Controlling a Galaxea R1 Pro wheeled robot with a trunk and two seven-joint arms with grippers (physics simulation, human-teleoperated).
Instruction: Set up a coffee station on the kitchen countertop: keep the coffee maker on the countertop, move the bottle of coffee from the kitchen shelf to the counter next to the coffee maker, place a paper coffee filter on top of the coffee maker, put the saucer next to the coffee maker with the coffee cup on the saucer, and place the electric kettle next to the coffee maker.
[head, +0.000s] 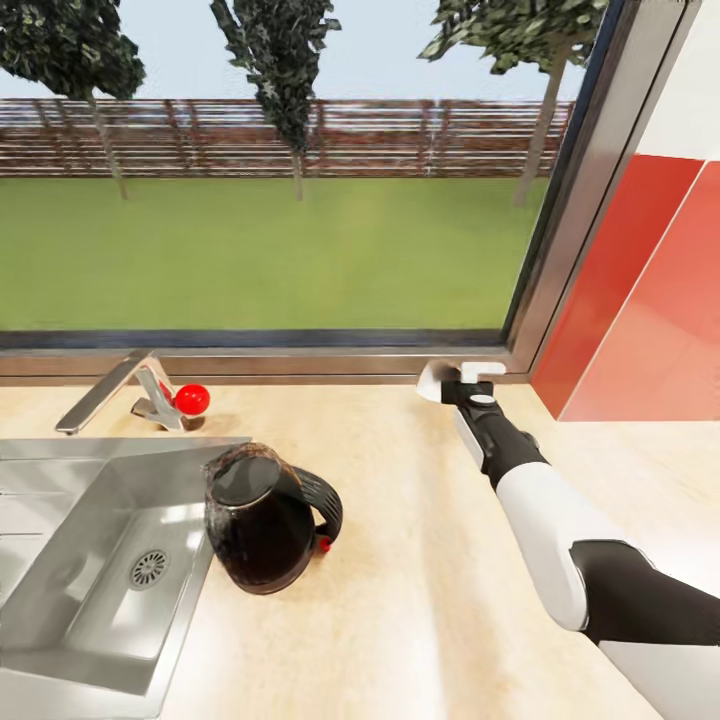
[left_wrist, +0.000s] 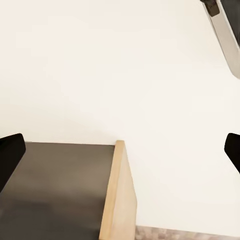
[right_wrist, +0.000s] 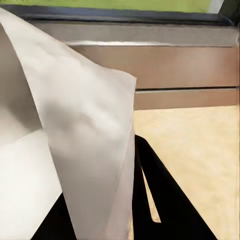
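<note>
The electric kettle (head: 265, 520), dark glass with a black lid and loop handle, stands on the light wood kitchen countertop (head: 420, 560) at the sink's right rim. My right gripper (head: 455, 378) reaches far to the window sill and is shut on a white paper coffee filter (head: 435, 380). In the right wrist view the filter (right_wrist: 75, 125) hangs as a folded white sheet between the black fingers (right_wrist: 165, 200). My left gripper (left_wrist: 122, 150) is open, its fingers wide apart before a white wall and a dark panel with a wooden edge (left_wrist: 117, 195). The coffee maker, bottle of coffee, saucer and coffee cup are out of view.
A steel sink (head: 90, 560) takes the left of the counter, with a faucet (head: 105, 390) and a red round object (head: 191, 399) behind it. A large window (head: 270, 250) runs along the back. A red wall panel (head: 640, 300) closes the right side.
</note>
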